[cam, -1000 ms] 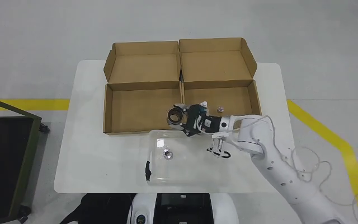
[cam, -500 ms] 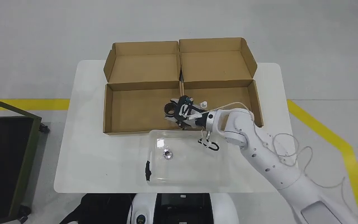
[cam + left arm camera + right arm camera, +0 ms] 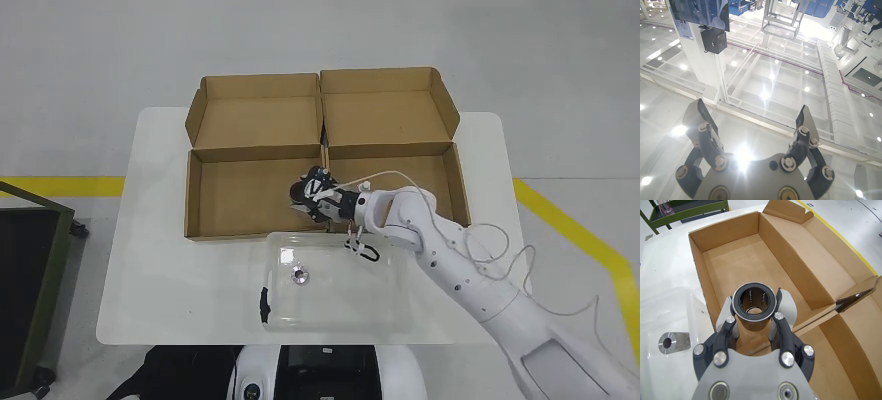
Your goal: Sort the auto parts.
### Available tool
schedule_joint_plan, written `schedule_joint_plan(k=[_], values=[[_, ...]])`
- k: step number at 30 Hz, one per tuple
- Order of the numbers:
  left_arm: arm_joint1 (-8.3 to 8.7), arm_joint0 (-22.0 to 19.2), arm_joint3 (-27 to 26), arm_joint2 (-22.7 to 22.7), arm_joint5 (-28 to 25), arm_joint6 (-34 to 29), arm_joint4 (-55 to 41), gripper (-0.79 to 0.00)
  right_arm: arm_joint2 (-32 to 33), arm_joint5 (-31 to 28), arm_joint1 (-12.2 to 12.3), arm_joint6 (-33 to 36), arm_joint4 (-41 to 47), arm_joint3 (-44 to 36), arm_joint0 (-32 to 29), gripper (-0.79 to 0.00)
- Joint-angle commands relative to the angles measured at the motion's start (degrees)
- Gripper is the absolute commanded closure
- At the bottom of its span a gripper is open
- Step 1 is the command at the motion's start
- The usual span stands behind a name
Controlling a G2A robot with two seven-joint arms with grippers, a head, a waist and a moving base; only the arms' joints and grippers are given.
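My right gripper is shut on a linear bearing, a steel cylinder with a black end ring and ball rows inside. It hangs upright above the floor of the left cardboard box, near that box's right front corner. From above, the gripper and bearing sit over the left box, beside the divider. A small metal bushing lies in the clear plastic tray; it also shows as a bushing in the right wrist view. My left gripper is open, pointing up at the ceiling.
The right cardboard box holds a small part. Both boxes have lids folded back toward the far table edge. A black mark sits on the tray's left rim. A dark green cart stands left of the white table.
The right arm has carried the bearing leftward, from over the tray's far edge and box divider to above the left box. The bushing in the tray has not moved.
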Motion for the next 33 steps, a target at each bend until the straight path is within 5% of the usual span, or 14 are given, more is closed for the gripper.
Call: schedule_joint_plan(k=[1,15,33], values=[[0.00,0.00,0.00,0.00,0.00,0.00,0.00,-0.785,-0.31,0.01,-0.32,-0.17,0.05,0.71,0.24,-0.151],[0.00,0.00,0.00,0.00,0.00,0.00,0.00,-0.785,-1.06,0.13,-2.20,0.78,-0.93,4.75,1.65,-0.320],[0.00,0.00,0.00,0.00,0.00,0.00,0.00,-0.785,-0.95,-0.07,-3.73,2.18,-2.54,6.30,1.61,-0.382]])
